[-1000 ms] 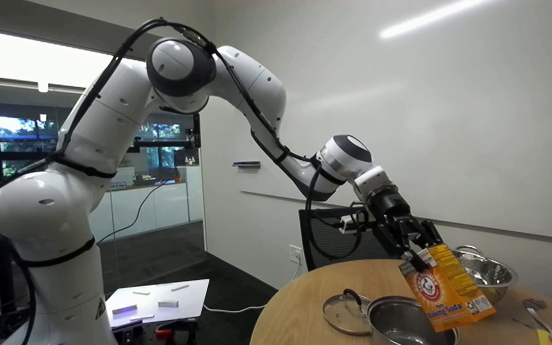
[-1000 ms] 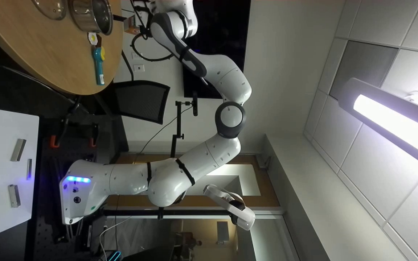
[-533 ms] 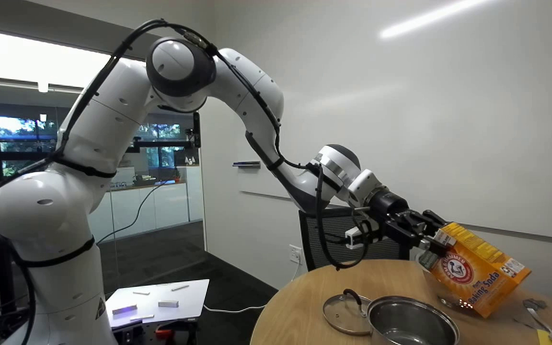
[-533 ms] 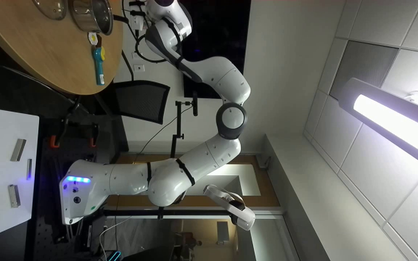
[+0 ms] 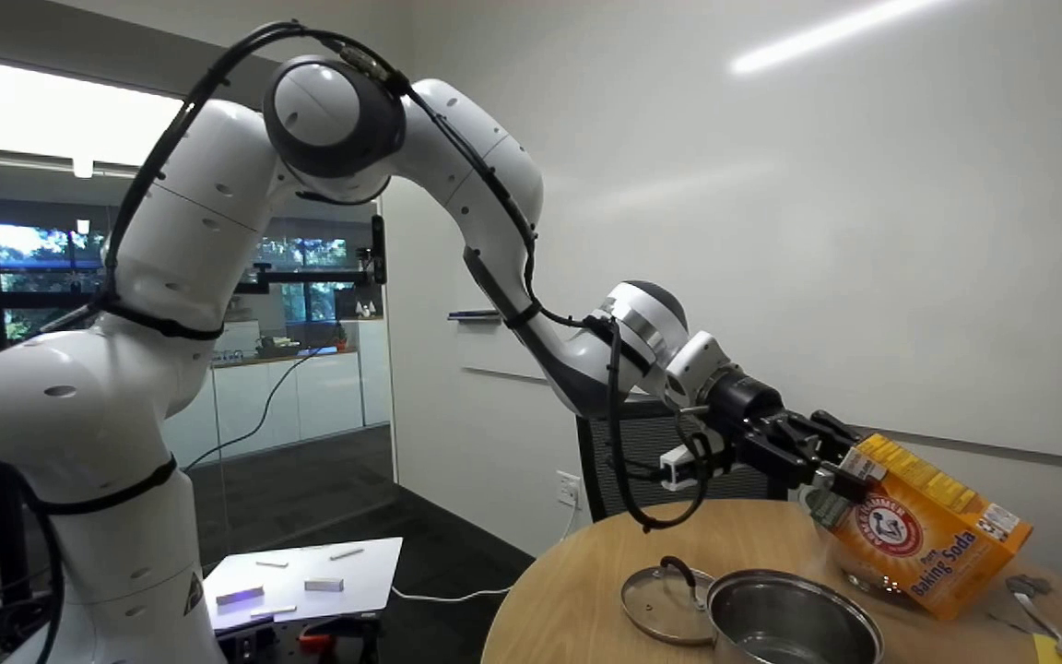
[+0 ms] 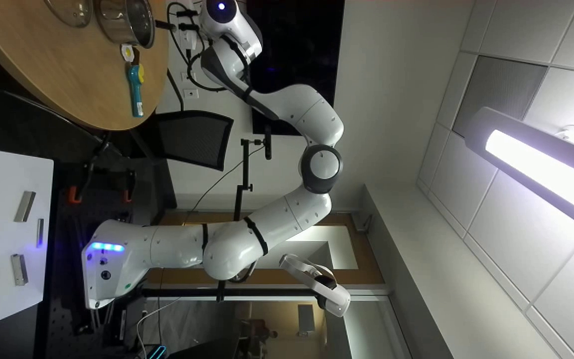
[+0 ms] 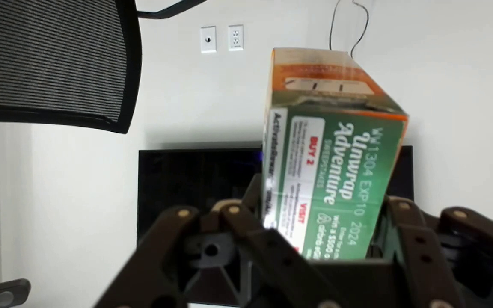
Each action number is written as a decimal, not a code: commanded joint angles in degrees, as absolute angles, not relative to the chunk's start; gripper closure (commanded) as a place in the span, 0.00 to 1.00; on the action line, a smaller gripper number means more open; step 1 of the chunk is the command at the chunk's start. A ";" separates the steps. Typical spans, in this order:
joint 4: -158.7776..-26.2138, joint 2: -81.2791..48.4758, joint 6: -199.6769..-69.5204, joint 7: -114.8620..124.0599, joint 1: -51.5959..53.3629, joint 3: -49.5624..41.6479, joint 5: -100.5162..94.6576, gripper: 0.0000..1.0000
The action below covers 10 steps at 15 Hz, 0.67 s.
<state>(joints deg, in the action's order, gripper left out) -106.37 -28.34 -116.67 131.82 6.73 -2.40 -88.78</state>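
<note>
An orange baking soda box [image 5: 941,544] hangs tilted in the air above the round table [image 5: 577,590] in an exterior view. My gripper [image 5: 849,456] is shut on its upper end, a finger on each side. In the wrist view my gripper [image 7: 323,201] has the box's green end face [image 7: 340,171] between its fingers. A steel pot [image 5: 794,620] stands to the left of and below the box, and also shows in an exterior view [image 6: 117,25]. A metal bowl [image 5: 866,583] is mostly hidden behind the box. In that other view, the gripper and box are out of frame.
A glass lid [image 5: 660,609] lies against the pot. A spoon [image 5: 1038,618] and a yellow item [image 5: 1049,651] lie at the table's right. A teal-handled utensil [image 6: 135,87] lies near the pot. A black mesh chair [image 6: 195,137] stands by the table. A wall screen [image 7: 195,184] shows behind the box.
The box has risen, swung right from above the pot and tilted closer to horizontal, still held. In the last half second it shifts only slightly while the arm's upper links lean back.
</note>
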 commanded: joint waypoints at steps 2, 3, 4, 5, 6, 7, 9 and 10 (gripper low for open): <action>-109.57 -24.91 -117.96 131.62 4.32 -0.88 -94.11 0.73; -109.11 -24.52 -119.08 131.18 3.47 -0.30 -93.28 0.73; -108.76 -24.57 -119.73 131.22 2.97 0.00 -93.16 0.73; -109.02 -24.39 -120.42 130.93 2.68 0.06 -93.61 0.73; -108.75 -24.29 -121.14 130.42 2.25 0.24 -93.24 0.73; -108.32 -24.36 -121.74 130.13 1.77 0.55 -92.02 0.73; -107.65 -23.58 -125.38 126.78 -0.34 1.09 -87.52 0.73; -107.58 -23.51 -127.06 124.97 -1.16 1.35 -84.32 0.73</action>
<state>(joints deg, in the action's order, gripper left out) -107.01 -26.80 -123.10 130.19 1.82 -0.03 -89.70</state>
